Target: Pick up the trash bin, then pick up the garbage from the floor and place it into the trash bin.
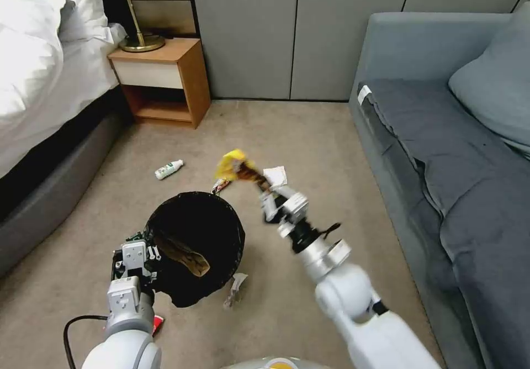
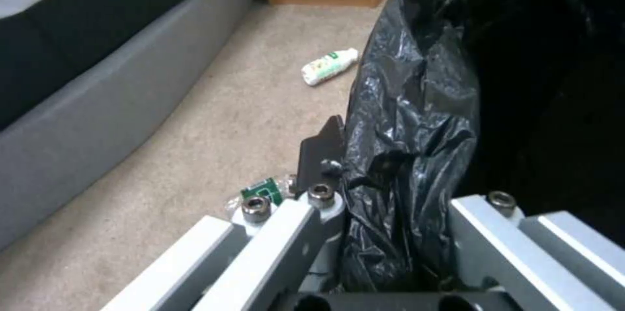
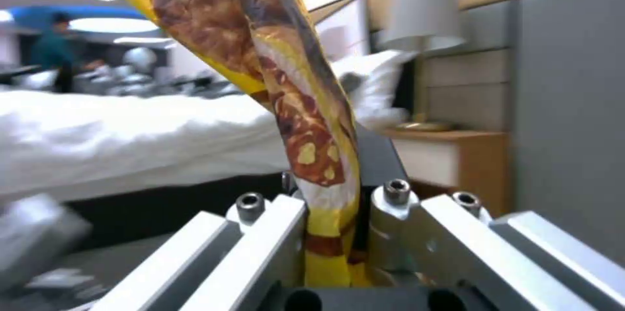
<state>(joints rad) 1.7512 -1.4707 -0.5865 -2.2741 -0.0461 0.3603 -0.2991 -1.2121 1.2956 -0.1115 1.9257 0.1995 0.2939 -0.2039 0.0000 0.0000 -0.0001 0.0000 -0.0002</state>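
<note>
Your right gripper (image 1: 259,184) pinches the light, crinkly yellow wrapper (image 1: 234,164) just beyond the trash bin (image 1: 196,242); your left gripper (image 1: 135,256) clamps the bin's rim.

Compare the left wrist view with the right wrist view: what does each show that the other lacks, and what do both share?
Left wrist only: the left gripper clamped on the trash bin at its black liner, and a small bottle on the carpet. Right wrist only: the right gripper pinching a yellow snack wrapper, and a lamp. Both: the bed and the wooden nightstand.
</note>
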